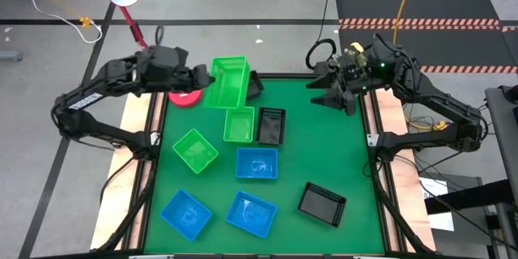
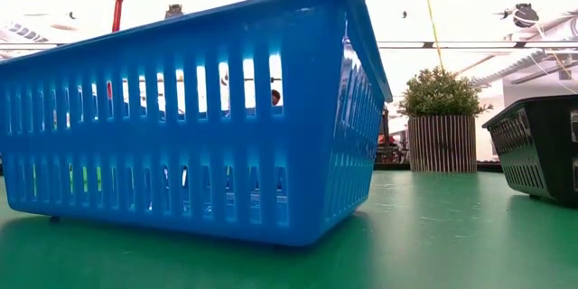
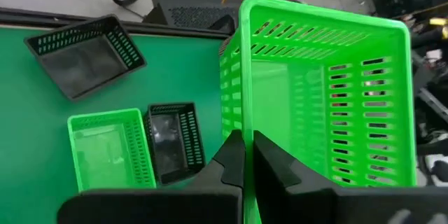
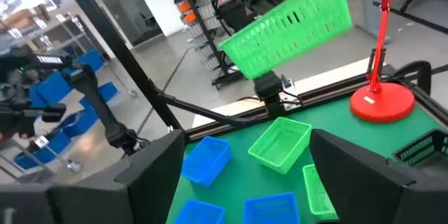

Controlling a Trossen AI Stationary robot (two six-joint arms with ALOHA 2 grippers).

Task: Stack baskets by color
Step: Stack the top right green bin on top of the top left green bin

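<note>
My left gripper (image 1: 204, 77) holds a bright green basket (image 1: 229, 81) up over the table's far left part; the right wrist view shows this basket (image 4: 287, 21) tilted in the air. A black basket (image 1: 254, 86) shows partly below it. On the green table lie two more green baskets (image 1: 239, 124) (image 1: 195, 150), three blue ones (image 1: 256, 163) (image 1: 185, 214) (image 1: 252, 214), and two black ones (image 1: 270, 125) (image 1: 322, 203). My right gripper (image 1: 333, 95) stands open and bare above the table's far right corner. My left gripper has the green basket by the rim of one side wall (image 3: 241, 136), with one finger (image 3: 229, 159) outside the wall and the other (image 3: 274, 166) inside. It comes from the table's left, slanting down. The basket is lifted clear and hangs tilted.
A pink desk lamp's round base (image 1: 184, 95) stands at the table's far left edge, close under my left gripper. A potted plant (image 2: 440, 117) stands behind the table. One blue basket (image 2: 181, 117) fills most of the low view.
</note>
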